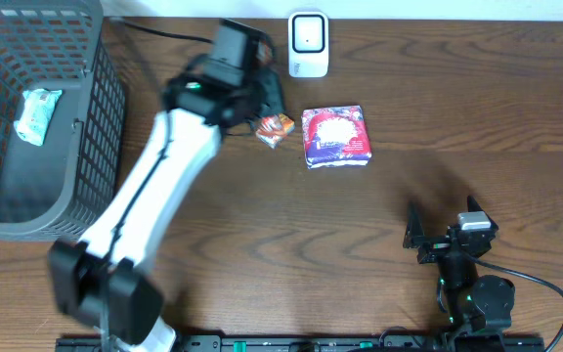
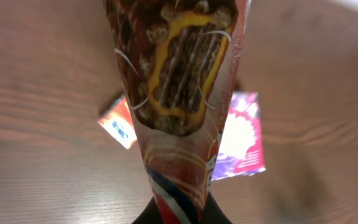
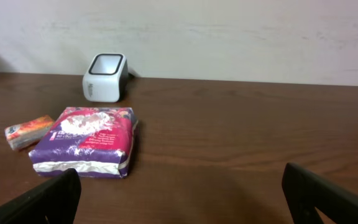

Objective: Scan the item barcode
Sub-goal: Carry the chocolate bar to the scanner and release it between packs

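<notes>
My left end effector [image 1: 240, 51] sits at the upper centre of the overhead frame, clamped on a snack bar [image 2: 185, 93]. The left wrist view shows this as a brown and red wrapper printed with a chocolate bar, pinched at its narrow end and filling the middle of the frame.

The white scanner [image 1: 308, 44] stands just to the right of that end effector, at the desk's [image 1: 311, 244] far edge. Below it in the frame lie a purple packet [image 1: 336, 135] and a small orange packet [image 1: 275, 129]. A dark basket [image 1: 106, 108] at the upper left holds a pale packet [image 1: 37, 114]. My right end effector [image 1: 416, 240] rests at the lower right with its jaws wide and nothing between them.

I cannot see a barcode on the bar's visible face. The main risk I judge is presenting the wrong side to the scanner, so no read registers. The bar is held by one end only, so it may sag, twist or slip if I swing it quickly. Dropping too low could knock the orange packet beneath my arm.
</notes>
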Tool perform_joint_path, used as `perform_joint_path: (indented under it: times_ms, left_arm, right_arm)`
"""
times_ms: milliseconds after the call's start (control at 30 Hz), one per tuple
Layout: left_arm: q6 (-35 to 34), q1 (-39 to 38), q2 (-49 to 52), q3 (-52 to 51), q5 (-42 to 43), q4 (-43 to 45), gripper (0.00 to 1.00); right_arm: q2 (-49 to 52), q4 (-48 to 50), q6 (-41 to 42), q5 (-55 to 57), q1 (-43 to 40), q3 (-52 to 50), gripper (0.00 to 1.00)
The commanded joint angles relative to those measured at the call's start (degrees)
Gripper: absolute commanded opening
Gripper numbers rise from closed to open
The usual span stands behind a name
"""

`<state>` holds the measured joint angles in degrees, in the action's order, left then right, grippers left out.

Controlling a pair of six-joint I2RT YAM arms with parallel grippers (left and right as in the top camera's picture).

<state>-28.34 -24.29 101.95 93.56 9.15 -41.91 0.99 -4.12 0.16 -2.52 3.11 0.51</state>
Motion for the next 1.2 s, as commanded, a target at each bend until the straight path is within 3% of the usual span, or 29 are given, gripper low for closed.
perform_joint_path:
  times_ms: [0, 433, 1100, 1167]
  left_arm:
    - [-0.11, -2.23, 5.18, -0.02, -3.02, 0.85, 0.07]
    - [-2.86, -3.87, 18.12, -0.02, -4.04, 5.77, 0.07]
    - [-3.08, -5.22, 18.71, -1.95, -4.31, 9.29, 0.08]
    - [-3.06, -5.2, 18.71, -1.97, -4.33, 9.38, 0.12]
  right_arm:
    - [-0.24, -0.13, -0.63, 0.5, -0.46, -0.17, 0.99]
    - [-0.24, -0.13, -0.63, 0.5, -0.46, -0.17, 0.99]
    - [-0.24, -0.13, -0.63, 0.5, -0.46, -0.17, 0.99]
    - [-0.24, -0.13, -0.63, 0.5, -0.46, -0.17, 0.99]
